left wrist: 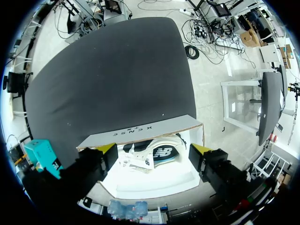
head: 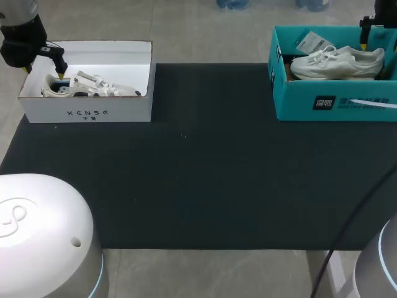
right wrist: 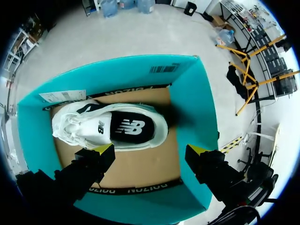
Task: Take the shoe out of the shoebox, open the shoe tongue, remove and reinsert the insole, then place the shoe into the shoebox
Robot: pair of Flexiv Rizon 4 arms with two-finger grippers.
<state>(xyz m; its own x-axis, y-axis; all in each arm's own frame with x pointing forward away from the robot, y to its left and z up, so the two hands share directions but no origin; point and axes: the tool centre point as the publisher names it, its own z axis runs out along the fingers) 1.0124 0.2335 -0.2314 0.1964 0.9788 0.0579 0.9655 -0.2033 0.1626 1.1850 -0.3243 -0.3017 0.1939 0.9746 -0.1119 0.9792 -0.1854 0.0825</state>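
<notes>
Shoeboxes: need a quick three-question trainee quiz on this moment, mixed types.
1. Multiple choice: the box under the right gripper is A) white, B) teal, C) red.
2. True or false: one shoe lies out on the black mat.
3. Fill in: the left gripper hangs over the white shoebox with its fingers ___.
Key: 1 B, the teal shoebox. 2 False: the white shoe lies in the teal shoebox, the other shoe in the white shoebox. 3 open.
</notes>
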